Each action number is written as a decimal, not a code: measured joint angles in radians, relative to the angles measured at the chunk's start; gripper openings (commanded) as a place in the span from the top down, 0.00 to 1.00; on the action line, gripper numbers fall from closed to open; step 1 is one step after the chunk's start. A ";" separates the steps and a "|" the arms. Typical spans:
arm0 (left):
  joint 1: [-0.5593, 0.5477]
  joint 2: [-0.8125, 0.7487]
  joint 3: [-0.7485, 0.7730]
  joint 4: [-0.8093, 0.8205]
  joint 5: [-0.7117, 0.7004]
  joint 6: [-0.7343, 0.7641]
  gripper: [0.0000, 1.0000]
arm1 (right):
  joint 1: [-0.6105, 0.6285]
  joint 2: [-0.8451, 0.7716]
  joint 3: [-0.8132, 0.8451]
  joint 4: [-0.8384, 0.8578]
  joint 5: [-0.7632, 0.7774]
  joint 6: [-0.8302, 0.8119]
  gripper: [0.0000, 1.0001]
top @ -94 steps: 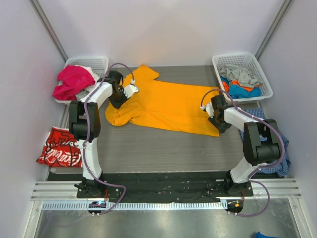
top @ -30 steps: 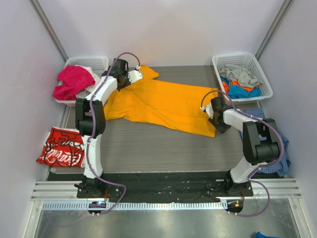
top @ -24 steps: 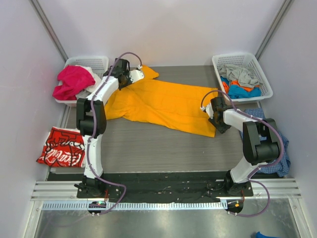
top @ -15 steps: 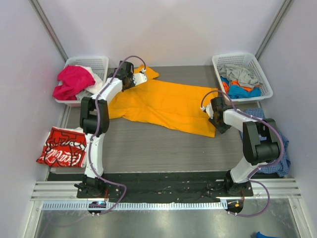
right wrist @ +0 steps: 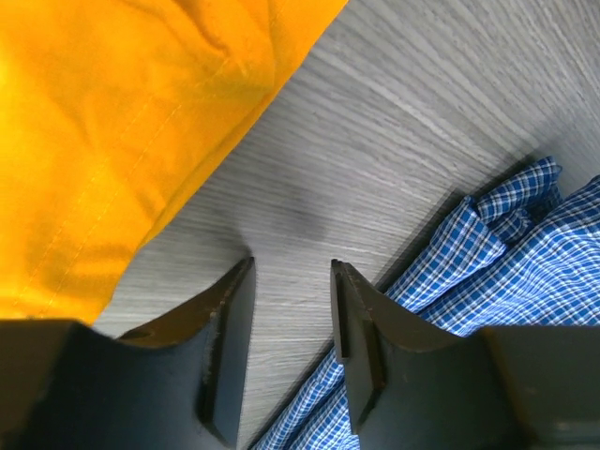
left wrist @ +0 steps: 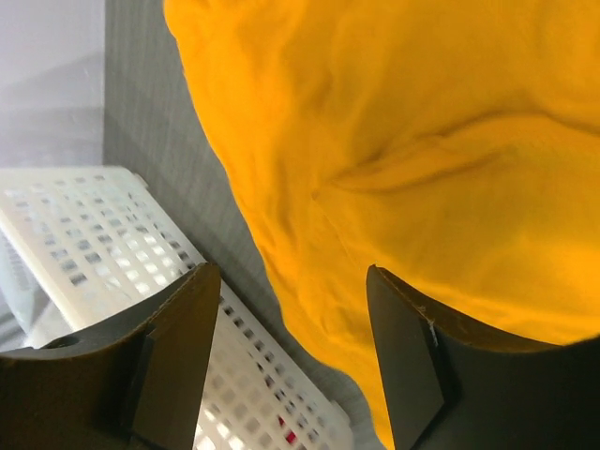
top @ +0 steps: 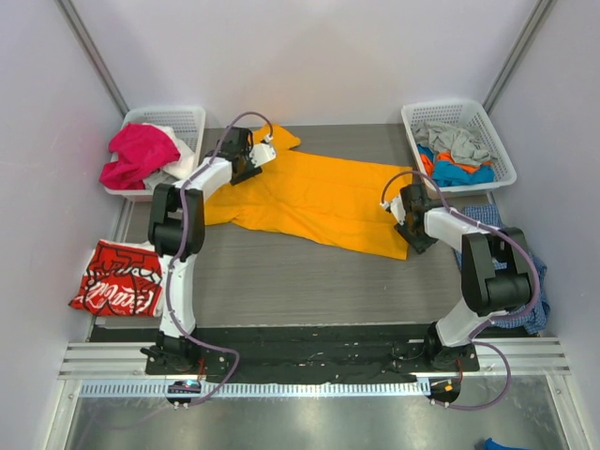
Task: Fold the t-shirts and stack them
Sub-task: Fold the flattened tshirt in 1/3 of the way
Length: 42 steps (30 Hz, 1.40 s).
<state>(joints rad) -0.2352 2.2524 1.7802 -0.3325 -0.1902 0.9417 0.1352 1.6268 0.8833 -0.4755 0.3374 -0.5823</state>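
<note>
The left arm (top: 176, 291) and the right arm (top: 456, 323) are built alike: smooth white shell links alternating with chunky black cylindrical joints. A thin purplish-grey cable (top: 247, 114) runs in loose loops outside each arm. The left gripper (left wrist: 291, 366) and the right gripper (right wrist: 292, 342) each have two matte black, wedge-shaped plastic fingers.

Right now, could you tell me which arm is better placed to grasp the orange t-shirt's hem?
Right: the right claw stands open beside the hem corner of the orange t-shirt, while the left claw hangs over its sleeve end.
</note>
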 measured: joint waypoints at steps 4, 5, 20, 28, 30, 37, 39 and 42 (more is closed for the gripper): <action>0.000 -0.111 -0.135 0.011 -0.003 -0.027 0.29 | 0.000 -0.038 -0.007 -0.015 -0.022 0.010 0.51; 0.002 -0.141 -0.161 0.011 -0.003 -0.032 0.29 | 0.000 -0.049 -0.007 -0.019 -0.027 0.010 0.51; 0.014 -0.510 -0.457 -0.061 0.047 -0.134 0.30 | 0.024 -0.099 0.021 -0.072 -0.160 0.034 0.49; 0.054 -0.506 -0.542 -0.101 0.073 -0.158 0.32 | 0.076 -0.048 0.076 -0.063 -0.188 0.041 0.49; 0.063 -0.498 -0.542 -0.095 0.075 -0.158 0.32 | 0.090 -0.031 0.084 -0.058 -0.191 0.044 0.49; 0.074 -0.436 -0.542 -0.090 0.078 -0.158 0.34 | 0.119 0.039 0.091 -0.032 -0.193 0.048 0.50; 0.074 -0.422 -0.542 -0.089 0.078 -0.158 0.34 | 0.120 0.045 0.095 -0.029 -0.191 0.048 0.50; 0.074 -0.404 -0.542 -0.076 0.077 -0.157 0.35 | 0.120 0.051 0.099 -0.020 -0.190 0.048 0.50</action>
<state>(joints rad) -0.1608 1.8481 1.2385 -0.4084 -0.1131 0.7845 0.2554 1.6783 0.9821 -0.4953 0.1478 -0.5343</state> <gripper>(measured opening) 0.659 0.505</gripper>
